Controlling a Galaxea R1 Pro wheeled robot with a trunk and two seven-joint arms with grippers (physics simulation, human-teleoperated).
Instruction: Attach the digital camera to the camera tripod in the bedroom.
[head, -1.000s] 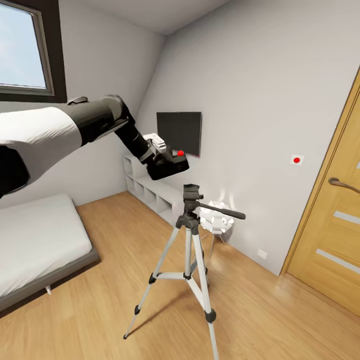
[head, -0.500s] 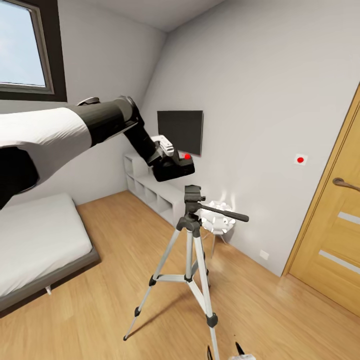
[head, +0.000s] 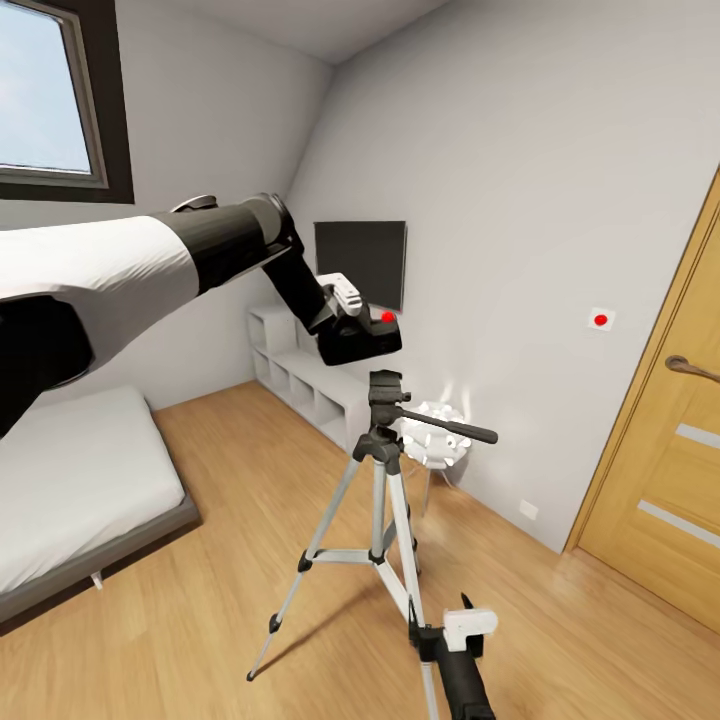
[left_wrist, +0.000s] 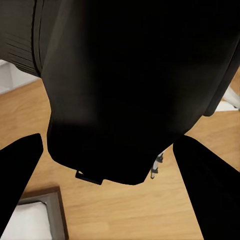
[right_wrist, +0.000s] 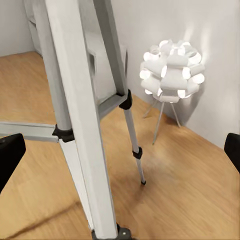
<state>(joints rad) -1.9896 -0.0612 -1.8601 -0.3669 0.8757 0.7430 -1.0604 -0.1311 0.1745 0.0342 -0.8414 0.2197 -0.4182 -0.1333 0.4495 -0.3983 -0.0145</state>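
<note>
The left hand (head: 345, 312) is clamped on the digital camera (head: 360, 339) and holds it in the air, just above the black pan head of the camera tripod (head: 383, 470), with a small gap between the two. Compared with one second ago, the camera has travelled sideways toward the door side at about the same height; before, it hung beside the tripod head on the bed side, and now it is nearly over it. The round red button on the camera points up. In the left wrist view the dark camera body (left_wrist: 135, 85) lies between the two black fingers (left_wrist: 17, 175), and under it a part of the wood floor (left_wrist: 130, 210) and a corner of the bed (left_wrist: 35, 220) are seen. The tripod stands on the floor (head: 180, 620) between the low grey bed (head: 70, 490) and the wooden door (head: 670, 470), its three legs spread and its long handle pointing toward the door. The right hand (head: 450, 635) has come up into the head view at the lower edge, close by the foot of the front tripod leg; one second ago it was not there. Its fingers stand apart, with the silver leg (right_wrist: 80, 125) between them in the right wrist view. The white ball-shaped lamp (right_wrist: 172, 70) glows by the wall behind the tripod.
</note>
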